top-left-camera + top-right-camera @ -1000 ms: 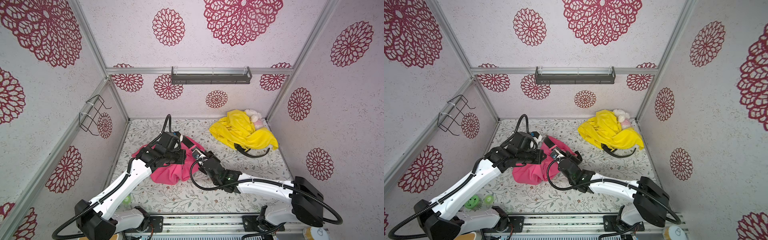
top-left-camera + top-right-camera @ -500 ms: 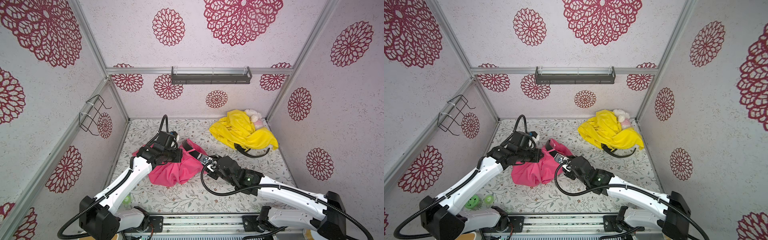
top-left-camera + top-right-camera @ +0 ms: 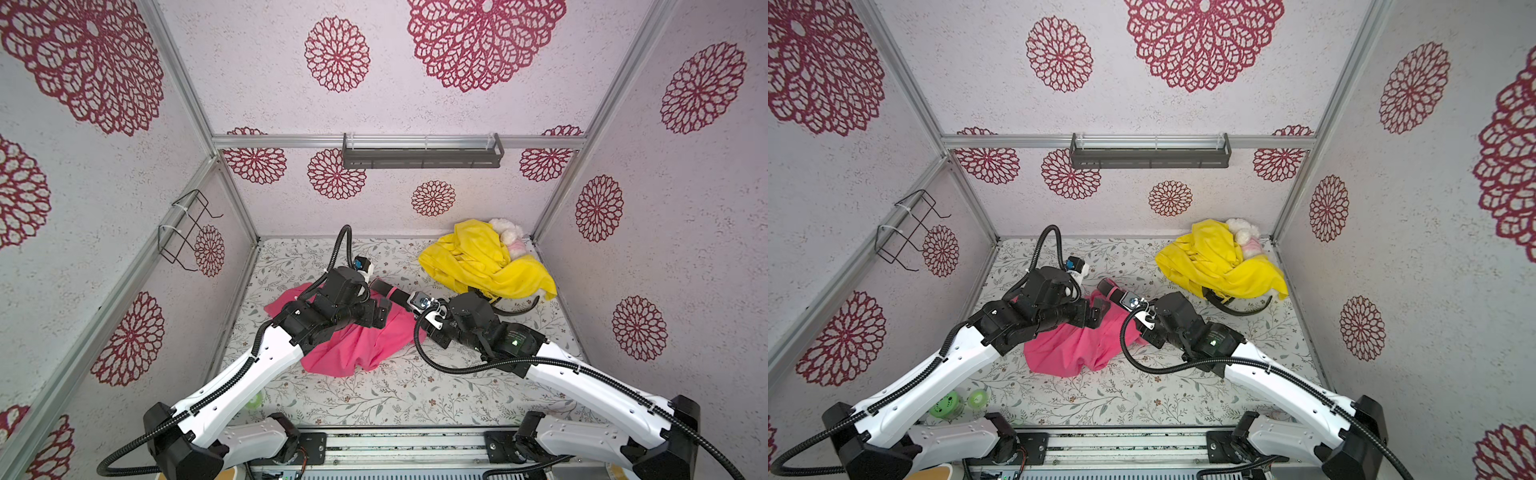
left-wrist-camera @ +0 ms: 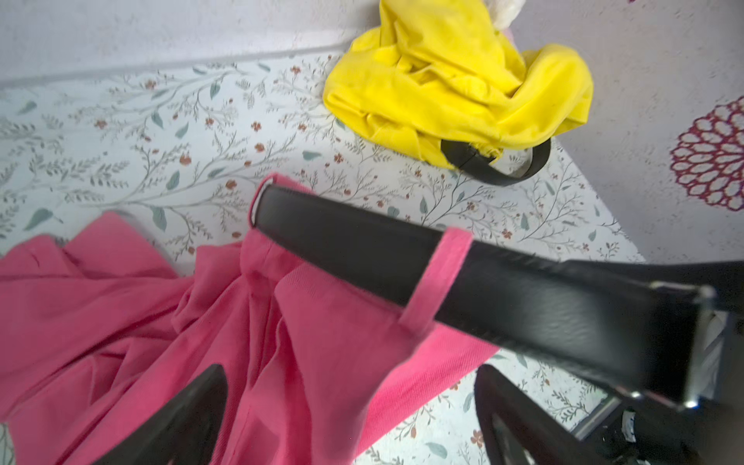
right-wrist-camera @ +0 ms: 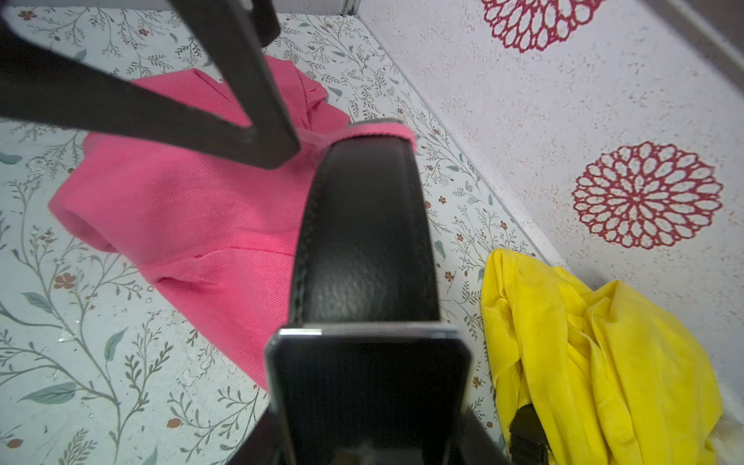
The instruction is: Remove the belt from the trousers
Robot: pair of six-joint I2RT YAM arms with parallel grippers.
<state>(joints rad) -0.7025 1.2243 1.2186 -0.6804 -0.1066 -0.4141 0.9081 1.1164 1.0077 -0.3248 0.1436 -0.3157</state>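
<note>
Crumpled pink trousers (image 3: 353, 345) (image 3: 1075, 349) lie mid-table. A black belt (image 3: 388, 291) (image 4: 402, 257) (image 5: 362, 241) runs through a pink belt loop (image 4: 437, 277) at the waistband. My right gripper (image 3: 428, 307) (image 3: 1140, 307) (image 5: 366, 443) is shut on the belt's silver-edged buckle (image 5: 366, 386) (image 4: 700, 346), holding it off the table to the right of the trousers. My left gripper (image 3: 384, 313) (image 3: 1100, 309) (image 4: 350, 402) hangs open over the waistband beside the belt, with pink cloth under it and nothing between its fingers (image 4: 193, 410).
Yellow trousers (image 3: 486, 262) (image 4: 455, 80) with a second black belt (image 3: 515, 309) are heaped in the back right corner, against a white plush toy (image 3: 509, 237). Green round things (image 3: 951, 405) lie at the front left. A wire rack (image 3: 187, 232) hangs on the left wall.
My left gripper has opened and let go of the pink cloth. My right gripper has drawn the buckle to the right, and more belt shows outside the waistband.
</note>
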